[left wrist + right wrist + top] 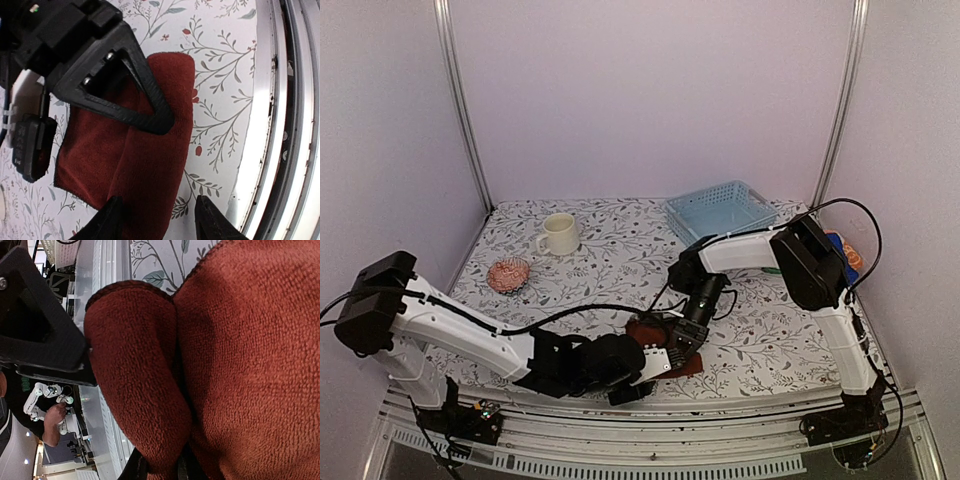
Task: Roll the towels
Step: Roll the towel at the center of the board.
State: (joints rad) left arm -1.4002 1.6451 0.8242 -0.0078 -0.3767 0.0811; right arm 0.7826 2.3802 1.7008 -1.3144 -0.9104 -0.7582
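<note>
A rust-brown towel (642, 330) lies near the table's front edge, partly rolled along its near side (150, 165). My right gripper (161, 471) is shut on the rolled fold (135, 380), pinching it from above (678, 348). My left gripper (650, 372) stands open over one end of the roll (160, 220). One of its fingers (112, 220) lies on the cloth and the other (210, 220) stands over bare table beside it. A blue towel (838, 246) with an orange one (852, 262) shows at the far right behind the right arm.
A pale blue lattice basket (720, 210) stands at the back right and a cream mug (560, 235) at the back left. A pinkish patterned bundle (508, 274) sits left of centre. The metal table rail (280, 125) runs close beside the roll.
</note>
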